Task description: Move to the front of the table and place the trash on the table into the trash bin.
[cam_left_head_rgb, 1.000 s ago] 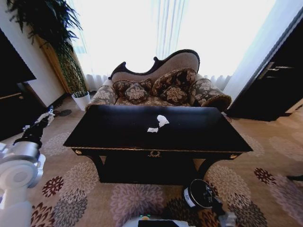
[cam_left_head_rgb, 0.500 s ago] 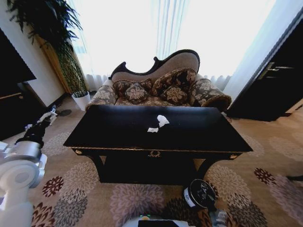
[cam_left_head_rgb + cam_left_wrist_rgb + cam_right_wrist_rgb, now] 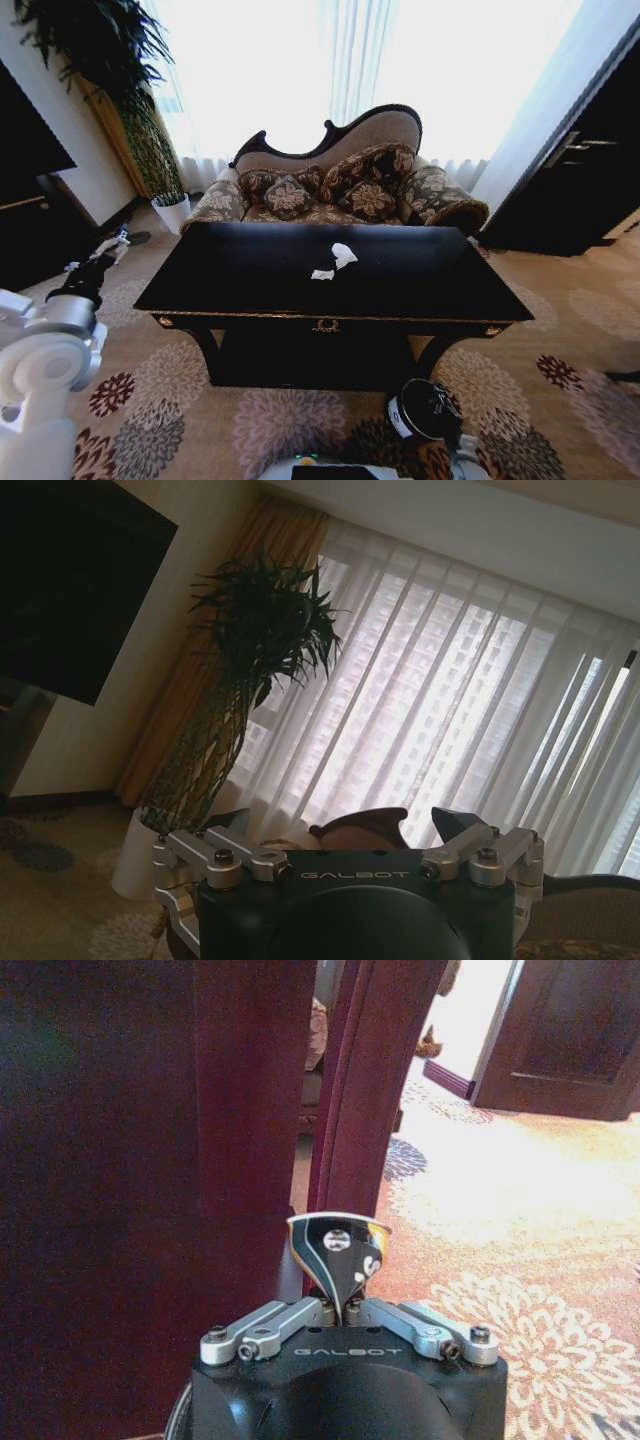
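Room: patterned carpet [image 3: 180, 400], bright curtained window [image 3: 330, 60], sofa [image 3: 340, 185] behind the table [image 3: 250, 290], potted plant [image 3: 130, 110] at the left.

Table: glossy black, directly ahead in the head view, ring-pull drawer [image 3: 325, 325] facing the robot.

Trash: two white paper scraps on the tabletop, near its middle (a larger crumpled one [image 3: 343, 254], a smaller flat one [image 3: 322, 274] just beside it, on the robot's side).

Bin: black, pale rim, on the carpet in front of the table toward its right end [image 3: 420, 410].

Right gripper: low by the bin at the head view's bottom edge [image 3: 462, 448]. In the right wrist view [image 3: 340, 1295] the fingers are closed together on a thin black-and-white piece [image 3: 338, 1252], pinched at its lower tip and standing upright (what it is, cannot tell). Dark red-brown table woodwork [image 3: 360, 1080] stands close behind it.

Left gripper: held out to the left, over the carpet, well apart from the table [image 3: 118, 243]. In the left wrist view [image 3: 345, 835] the fingers [image 3: 458, 825] stand wide apart, nothing between them; plant and curtains lie beyond.
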